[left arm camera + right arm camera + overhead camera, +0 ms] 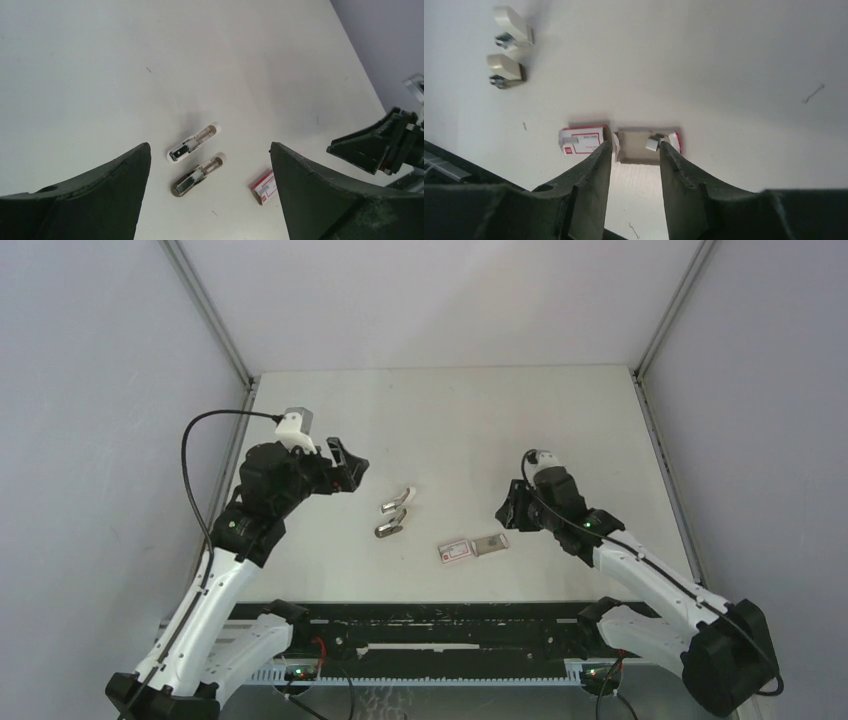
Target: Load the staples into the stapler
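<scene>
While the left gripper (346, 466) hung wide open and empty over the table (450, 410), the right gripper (635, 147) was nearer the job. Its half-parted fingers hung in the air short of the one tan tray (636, 139), slid out of one red-and-white box (583, 140), gripping nothing. The stapler (195, 142) lay mid-table as two parallel white pieces. The staples (652, 144), probably one short strip, sat in the tray just ahead.
</scene>
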{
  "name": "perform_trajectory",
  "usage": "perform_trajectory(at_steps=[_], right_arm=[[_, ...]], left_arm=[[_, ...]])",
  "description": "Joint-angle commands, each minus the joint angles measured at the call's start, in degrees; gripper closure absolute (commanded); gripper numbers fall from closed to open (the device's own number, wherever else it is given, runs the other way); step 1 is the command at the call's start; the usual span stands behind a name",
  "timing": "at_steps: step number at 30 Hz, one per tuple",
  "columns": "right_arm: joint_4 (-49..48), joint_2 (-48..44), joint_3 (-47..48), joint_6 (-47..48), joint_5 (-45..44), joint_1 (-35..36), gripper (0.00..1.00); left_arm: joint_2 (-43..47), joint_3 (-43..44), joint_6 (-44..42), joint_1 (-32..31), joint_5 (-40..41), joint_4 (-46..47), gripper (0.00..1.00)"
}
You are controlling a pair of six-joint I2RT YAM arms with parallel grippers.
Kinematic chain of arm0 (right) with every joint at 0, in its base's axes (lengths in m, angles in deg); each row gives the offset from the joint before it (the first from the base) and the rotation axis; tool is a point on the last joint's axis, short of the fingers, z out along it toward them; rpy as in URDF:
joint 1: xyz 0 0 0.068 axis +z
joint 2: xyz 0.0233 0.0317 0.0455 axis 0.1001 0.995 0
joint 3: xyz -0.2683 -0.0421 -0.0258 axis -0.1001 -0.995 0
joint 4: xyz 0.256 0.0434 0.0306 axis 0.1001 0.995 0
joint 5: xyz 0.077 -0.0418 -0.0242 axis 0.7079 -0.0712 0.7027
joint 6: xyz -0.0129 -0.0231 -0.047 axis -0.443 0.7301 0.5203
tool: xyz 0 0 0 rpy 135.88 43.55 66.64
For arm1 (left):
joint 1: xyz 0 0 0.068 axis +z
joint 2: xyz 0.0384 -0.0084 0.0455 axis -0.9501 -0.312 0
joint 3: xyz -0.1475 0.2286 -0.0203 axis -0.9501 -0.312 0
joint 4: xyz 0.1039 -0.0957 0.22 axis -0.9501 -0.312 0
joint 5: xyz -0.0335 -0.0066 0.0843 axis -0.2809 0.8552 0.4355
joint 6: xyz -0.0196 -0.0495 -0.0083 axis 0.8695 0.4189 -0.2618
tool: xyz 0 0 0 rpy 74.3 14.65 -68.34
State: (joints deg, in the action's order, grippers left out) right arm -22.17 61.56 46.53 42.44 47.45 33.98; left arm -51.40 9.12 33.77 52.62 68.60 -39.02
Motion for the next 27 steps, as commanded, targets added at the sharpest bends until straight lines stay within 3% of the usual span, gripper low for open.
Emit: perform_trajectory(at_steps=[1,13,27], right_arm=[[12.89,5.16,5.6,-5.87,-13.22,6.88,0.61],[16.63,21.19,13.21,-13.26,-22.48,16.79,0.64],[15.21,29.02,15.79,-13.22,-24.48,19.06,0.71]], left_arm=[[0.79,0.78,-4.62,0.35,-5.17,-2.34,0.08],[2.29,0.29,-3.15,0.89,2.45,-7.06,0.09],[4.04,-0.48,-3.59,1.35,3.68,-6.73,0.08]])
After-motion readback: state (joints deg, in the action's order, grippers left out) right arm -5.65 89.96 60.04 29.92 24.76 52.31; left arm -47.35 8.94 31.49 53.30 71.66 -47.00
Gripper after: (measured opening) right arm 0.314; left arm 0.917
